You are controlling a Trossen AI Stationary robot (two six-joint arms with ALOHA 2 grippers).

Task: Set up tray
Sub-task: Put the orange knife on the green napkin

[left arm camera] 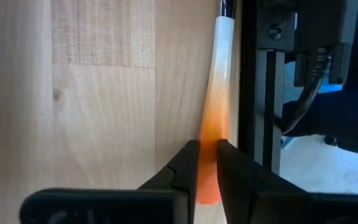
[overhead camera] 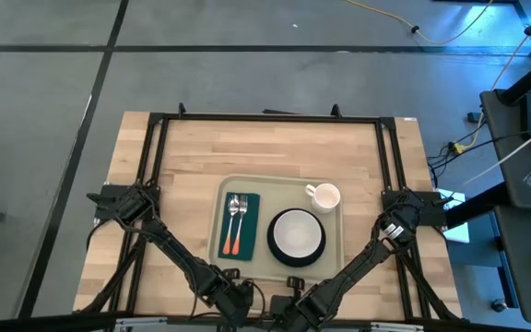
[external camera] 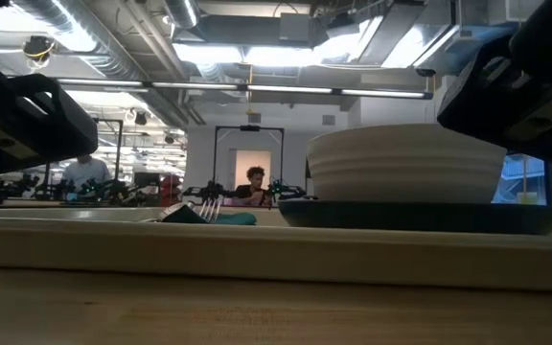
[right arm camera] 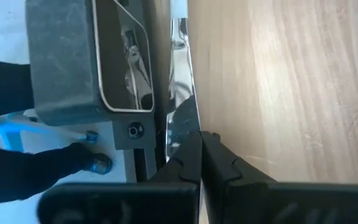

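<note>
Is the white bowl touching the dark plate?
Touching. The low view shows the white bowl resting directly on the dark plate, with no gap between them.

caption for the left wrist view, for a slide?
Left gripper closing its fingers around an orange-and-white handled utensil lying on the wooden table beside the black frame rail.

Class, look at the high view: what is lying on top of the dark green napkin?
On the green napkin, inside the tray, lie a fork and a spoon, their orange handles pointing toward the table's near edge. Anything beneath the napkin is covered.
</note>
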